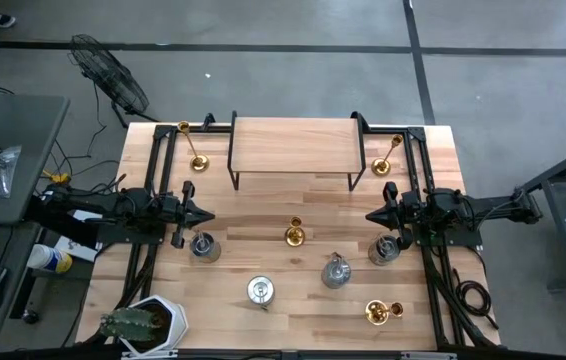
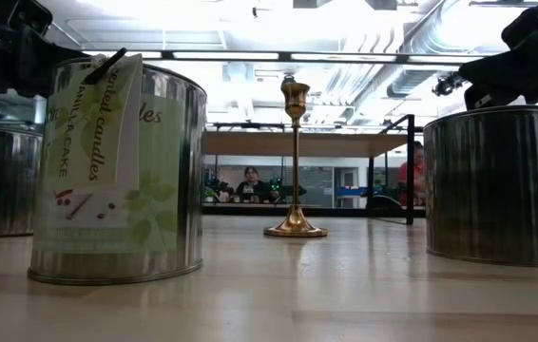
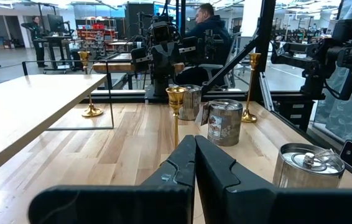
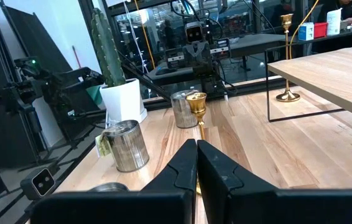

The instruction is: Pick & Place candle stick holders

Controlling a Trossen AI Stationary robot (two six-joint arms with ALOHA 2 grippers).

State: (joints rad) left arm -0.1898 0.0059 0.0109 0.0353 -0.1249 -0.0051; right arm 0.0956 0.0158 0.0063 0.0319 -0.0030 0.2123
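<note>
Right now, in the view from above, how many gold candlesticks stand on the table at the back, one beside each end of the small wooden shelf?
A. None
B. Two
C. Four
B: one gold candlestick stands by the left end of the wooden shelf and another gold candlestick by its right end; the other gold ones are nearer the front.

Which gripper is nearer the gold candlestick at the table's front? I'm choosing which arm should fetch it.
Right. The right gripper is shut just behind the gold candlestick on the same side; the left gripper, also shut, sits across the table.
</note>
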